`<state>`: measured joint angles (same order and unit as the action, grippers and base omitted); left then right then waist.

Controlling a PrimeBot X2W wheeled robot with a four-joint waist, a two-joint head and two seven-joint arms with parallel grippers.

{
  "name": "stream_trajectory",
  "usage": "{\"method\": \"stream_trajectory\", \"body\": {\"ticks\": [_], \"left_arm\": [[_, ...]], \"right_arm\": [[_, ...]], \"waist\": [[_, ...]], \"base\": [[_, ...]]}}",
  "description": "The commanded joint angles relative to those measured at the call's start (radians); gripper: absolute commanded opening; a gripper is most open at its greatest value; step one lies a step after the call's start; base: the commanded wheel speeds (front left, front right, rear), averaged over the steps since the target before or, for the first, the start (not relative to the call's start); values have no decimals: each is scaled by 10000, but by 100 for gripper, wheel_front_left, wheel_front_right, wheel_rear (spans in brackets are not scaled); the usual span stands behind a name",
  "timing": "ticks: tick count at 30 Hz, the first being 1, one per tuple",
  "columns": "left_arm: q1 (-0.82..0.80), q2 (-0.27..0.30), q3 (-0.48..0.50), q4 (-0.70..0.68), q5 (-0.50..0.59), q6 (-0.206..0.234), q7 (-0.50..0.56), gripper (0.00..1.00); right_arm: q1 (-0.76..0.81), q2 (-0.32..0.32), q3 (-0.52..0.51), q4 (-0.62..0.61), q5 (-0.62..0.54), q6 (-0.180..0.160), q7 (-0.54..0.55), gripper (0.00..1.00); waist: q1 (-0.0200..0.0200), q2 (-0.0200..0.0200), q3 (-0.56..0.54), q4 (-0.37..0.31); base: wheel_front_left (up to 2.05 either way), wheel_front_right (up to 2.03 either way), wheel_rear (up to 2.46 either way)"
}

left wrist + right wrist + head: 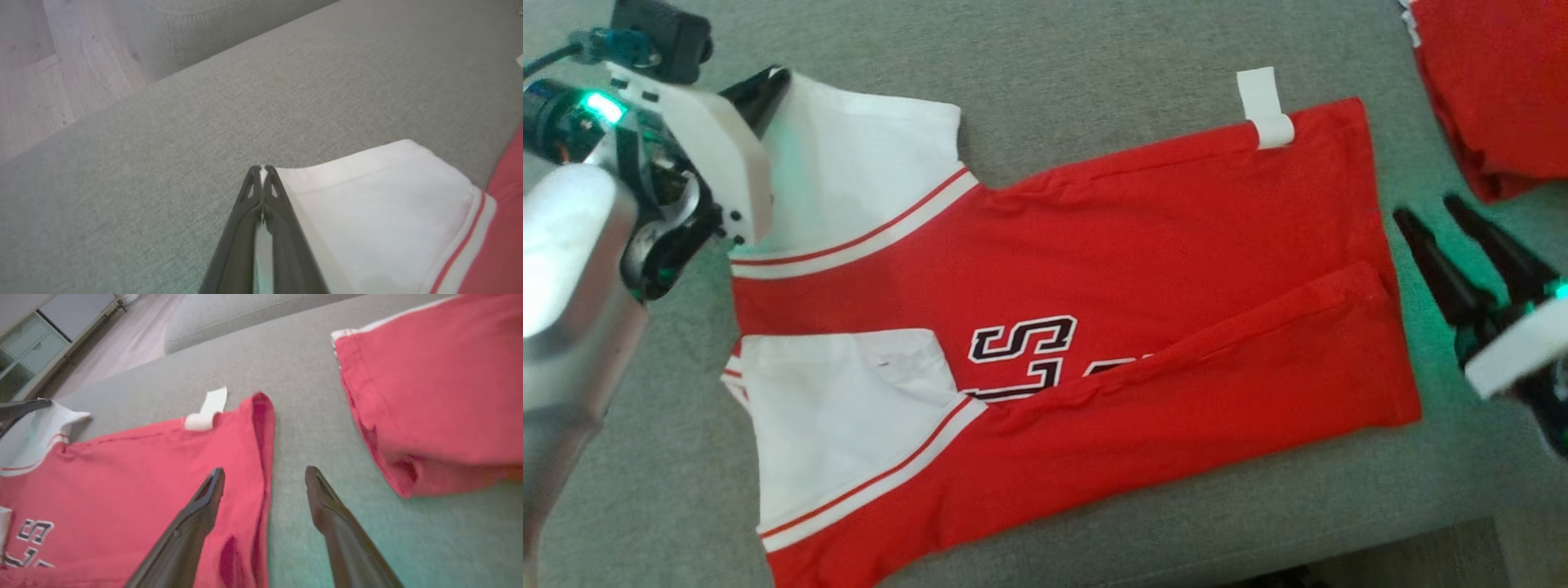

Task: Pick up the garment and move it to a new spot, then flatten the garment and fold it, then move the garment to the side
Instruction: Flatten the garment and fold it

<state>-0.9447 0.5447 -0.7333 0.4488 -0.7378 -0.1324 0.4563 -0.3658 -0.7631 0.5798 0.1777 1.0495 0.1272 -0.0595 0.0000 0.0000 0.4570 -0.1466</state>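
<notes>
A red garment with white sleeves and dark lettering lies partly folded on the grey cushion. At the upper left my left gripper is shut on the corner of the far white sleeve; a sliver of white cloth shows between the closed fingers. To the right of the garment's hem my right gripper stands open with nothing in it. Seen from the right wrist, that gripper straddles the hem edge of the garment just above the cloth.
A second red garment lies folded at the far right corner, close to my right gripper. A white label sticks out from the garment's far edge. The cushion's front edge runs near the bottom right, with wooden floor beyond.
</notes>
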Motion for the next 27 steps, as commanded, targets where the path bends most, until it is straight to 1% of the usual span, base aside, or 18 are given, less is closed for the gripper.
{"method": "stream_trajectory", "body": {"ticks": [1,5,11,14,21,22,23,24,25,26,27], "left_arm": [[-682,505,283,-315,86,18,-210,0],[-980,385,-183,-430,6,18,-662,0],[-1370,101,-834,-455,-232,18,-1146,0],[-1503,28,-1074,-383,-382,18,-1373,0],[-1703,41,-1508,-149,-641,18,-1796,0],[-1742,44,-1573,-111,-672,18,-1866,0],[-1783,47,-1642,-77,-693,18,-1934,0],[-1826,51,-1705,-41,-709,18,-2015,0],[-1868,53,-1760,5,-731,18,-2099,0],[-1910,53,-1813,51,-746,18,-2191,0],[-1950,53,-1864,103,-753,18,-2292,0]], "right_arm": [[-227,-405,-8,-309,227,35,213,100],[-1139,-411,143,-99,731,35,1088,100],[-2040,-305,517,864,1292,35,1993,100],[-2263,-264,700,1155,1505,35,2123,100],[-2599,-204,1045,1643,1824,35,2132,100],[-2666,-188,1098,1739,1871,35,2126,91],[-2731,-176,1163,1825,1913,35,2129,63],[-2799,-163,1225,1910,1956,35,2130,41],[-2876,-158,1293,1991,1970,35,2114,16],[-2947,-154,1362,2053,1984,35,2092,0],[-3027,-157,1424,2106,1977,35,2043,0]], "waist": [[0,0,-36,119],[0,0,-39,454],[0,0,-18,1015],[0,0,-32,1169],[0,0,-70,1298],[0,0,-66,1315],[0,0,-60,1331],[0,0,-53,1344],[0,0,-44,1355],[0,0,-37,1364],[0,0,-31,1369]], "base": [[0,0,0],[0,0,0],[0,0,0],[0,0,0],[0,0,0],[0,0,0],[0,0,0],[0,0,0],[0,0,0],[0,0,0],[0,0,0]]}}
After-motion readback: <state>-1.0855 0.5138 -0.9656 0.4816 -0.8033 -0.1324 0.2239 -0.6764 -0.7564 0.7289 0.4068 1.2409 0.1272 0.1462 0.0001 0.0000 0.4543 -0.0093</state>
